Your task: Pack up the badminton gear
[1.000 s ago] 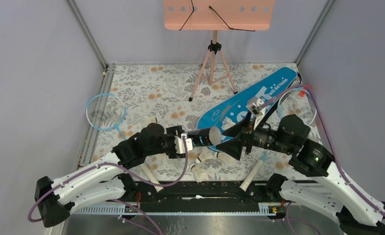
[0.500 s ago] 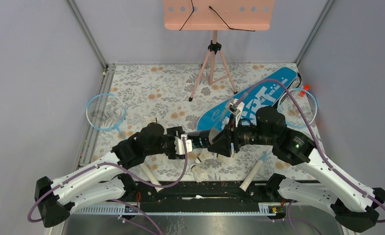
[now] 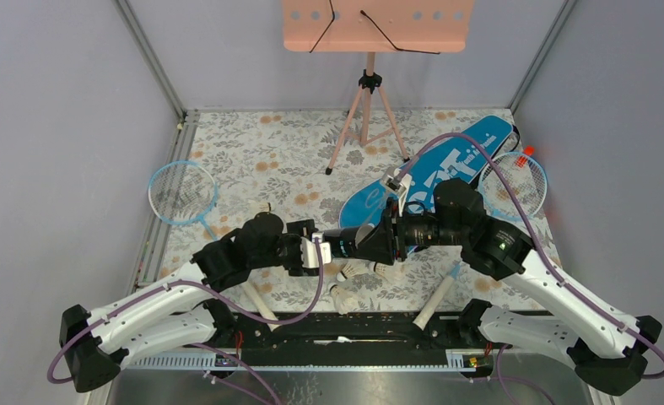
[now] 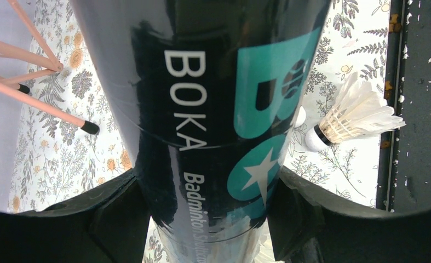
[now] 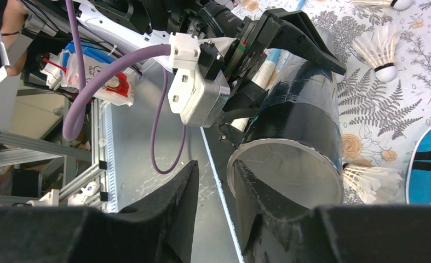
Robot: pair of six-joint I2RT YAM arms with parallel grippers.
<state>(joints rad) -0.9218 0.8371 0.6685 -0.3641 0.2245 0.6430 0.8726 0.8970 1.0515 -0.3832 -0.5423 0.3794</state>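
The black tube (image 3: 345,240) is held tilted above the table, and my left gripper (image 3: 328,246) is shut on it; in the left wrist view its fingers (image 4: 111,219) clamp both sides of the tube (image 4: 202,82). My right gripper (image 3: 370,245) is at the tube's open end (image 5: 300,120). It is closing (image 5: 217,167), one finger inside the mouth and the other outside the rim. Shuttlecocks (image 3: 355,268) (image 3: 342,297) (image 4: 355,115) lie on the cloth below. One racket (image 3: 182,191) lies at the left and another (image 3: 514,181) at the right, beside the blue bag (image 3: 459,156).
The pink tripod stand (image 3: 369,101) stands at the back middle. White racket handles (image 3: 256,299) (image 3: 434,304) reach toward the near rail (image 3: 345,342). Another shuttlecock (image 3: 261,208) lies near the left arm's elbow. Grey walls close in the left, back and right sides.
My right arm has shifted a little left at the tube's open end, and its jaws have narrowed. The left gripper and the tube have stayed put.
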